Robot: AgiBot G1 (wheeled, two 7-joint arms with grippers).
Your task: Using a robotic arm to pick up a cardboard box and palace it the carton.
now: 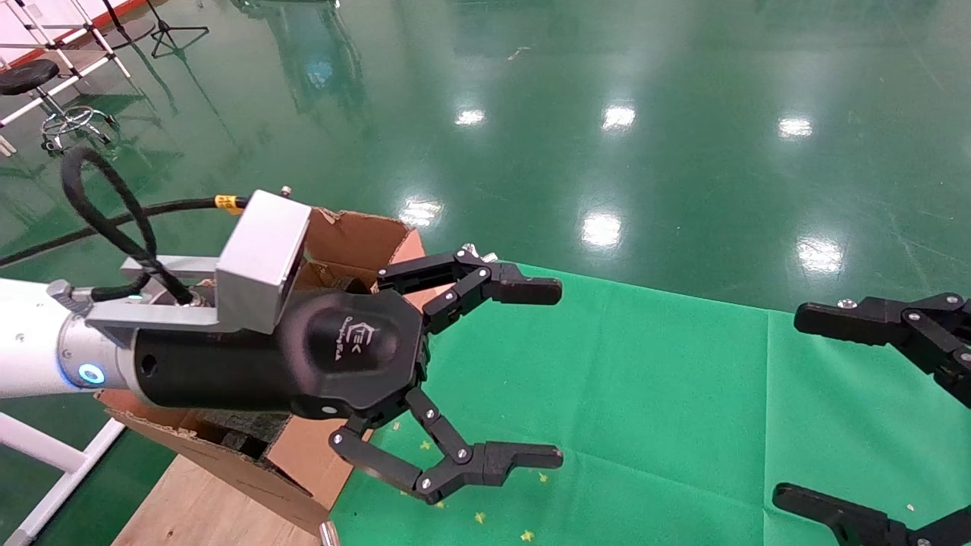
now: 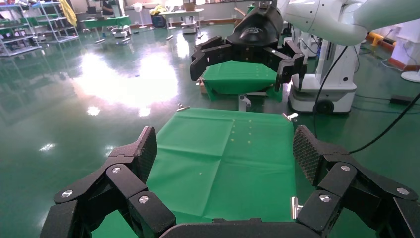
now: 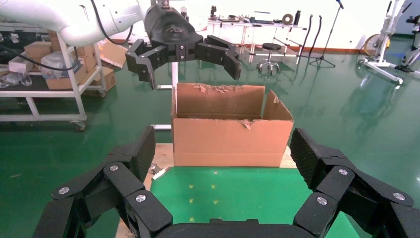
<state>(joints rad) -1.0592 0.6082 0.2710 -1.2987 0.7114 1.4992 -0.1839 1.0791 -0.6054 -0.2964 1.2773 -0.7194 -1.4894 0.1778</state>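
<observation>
The robotic arm [image 1: 30,345], white with a silver wrist and a blue light ring, reaches in from the left. Its left gripper [image 1: 557,373] is open and empty, held above the green cloth just right of the carton [image 1: 356,235]. The carton is open-topped with ragged flaps and black foam [image 1: 243,434] inside. It also shows in the right wrist view [image 3: 230,139], with the left gripper [image 3: 190,59] above it. My right gripper [image 1: 790,406] is open and empty at the table's right. The slim cardboard box is out of view. Both wrist views show open jaws over bare cloth.
A green cloth [image 1: 667,394] covers the table. The carton stands on a wooden board [image 1: 197,508] at the table's left end. The floor is glossy green, with a stool [image 1: 30,76] far left. A shelf cart [image 3: 39,64] stands behind the carton.
</observation>
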